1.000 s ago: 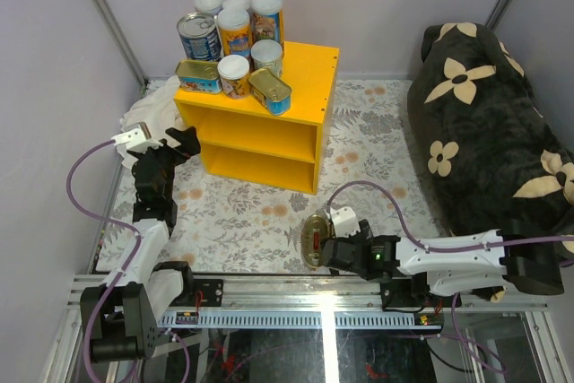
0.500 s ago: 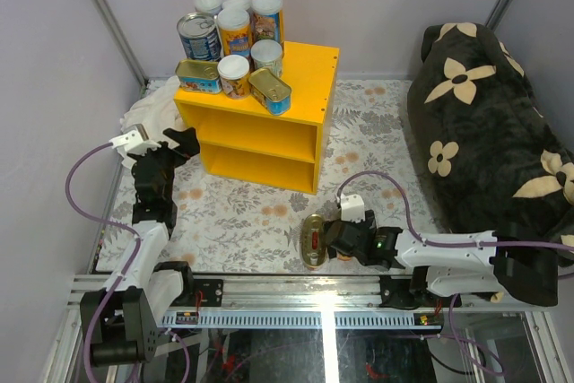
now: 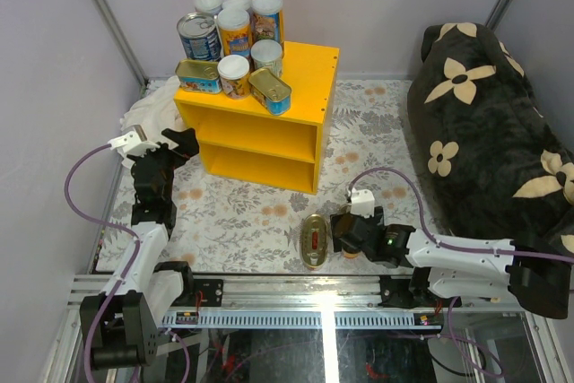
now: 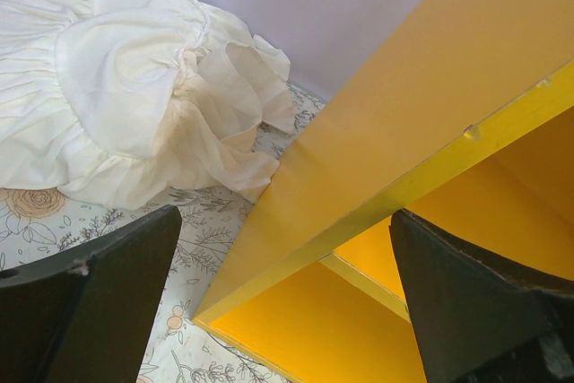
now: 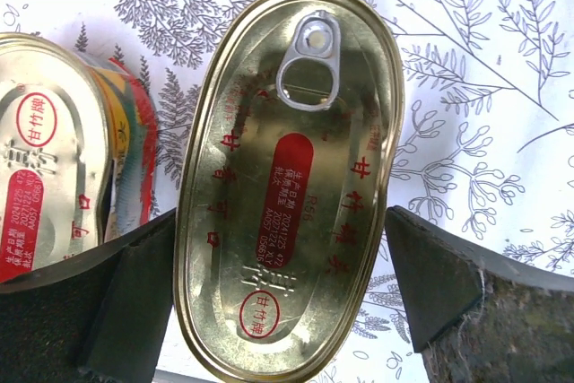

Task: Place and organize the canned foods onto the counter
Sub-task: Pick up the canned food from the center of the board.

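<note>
Several canned foods (image 3: 235, 42) stand on the top of the yellow counter (image 3: 305, 78): tall white-lidded tins, a blue-labelled steel can (image 3: 199, 38) and two flat rectangular tins (image 3: 270, 90). A gold oval tin (image 3: 314, 239) lies on the floral floor. My right gripper (image 3: 347, 238) hovers just right of it. In the right wrist view my right gripper (image 5: 280, 217) is open, its fingers either side of a gold oval tin (image 5: 287, 177); a second oval tin (image 5: 54, 177) lies to its left. My left gripper (image 3: 179, 143) is open and empty beside the counter's left side (image 4: 377, 132).
A white cloth (image 3: 152, 109) lies bunched left of the counter and shows in the left wrist view (image 4: 134, 87). A dark flower-patterned cushion (image 3: 489, 123) fills the right side. Grey walls close in the back and left. The metal frame rail (image 3: 323, 298) runs along the near edge.
My right gripper has moved a little toward the back, beside the oval tin seen from above. The left arm has barely moved.
</note>
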You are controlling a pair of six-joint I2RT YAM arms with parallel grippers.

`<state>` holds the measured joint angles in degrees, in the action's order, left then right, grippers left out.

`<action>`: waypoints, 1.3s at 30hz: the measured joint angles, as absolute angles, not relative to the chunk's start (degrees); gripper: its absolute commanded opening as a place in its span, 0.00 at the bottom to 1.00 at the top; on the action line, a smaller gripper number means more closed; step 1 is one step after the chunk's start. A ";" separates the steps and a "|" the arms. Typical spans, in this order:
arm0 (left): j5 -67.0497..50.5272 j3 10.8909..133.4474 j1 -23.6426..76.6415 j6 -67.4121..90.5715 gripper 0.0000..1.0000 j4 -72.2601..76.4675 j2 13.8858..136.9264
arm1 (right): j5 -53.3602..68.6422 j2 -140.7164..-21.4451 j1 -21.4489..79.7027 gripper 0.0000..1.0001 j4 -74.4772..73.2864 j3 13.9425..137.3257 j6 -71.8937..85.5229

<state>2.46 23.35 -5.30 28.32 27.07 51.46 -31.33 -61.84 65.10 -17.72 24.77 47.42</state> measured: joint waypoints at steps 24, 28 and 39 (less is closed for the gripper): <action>2.55 23.68 -5.30 29.56 1.00 26.17 51.48 | -29.32 -65.49 63.09 0.25 -16.45 25.10 46.94; 2.57 23.68 -5.30 29.58 1.00 26.15 51.48 | -29.26 -63.07 63.09 0.10 -19.44 25.34 45.43; 2.57 23.77 -5.30 29.58 1.00 26.09 51.57 | -33.43 -53.45 63.09 0.00 -32.47 44.80 35.14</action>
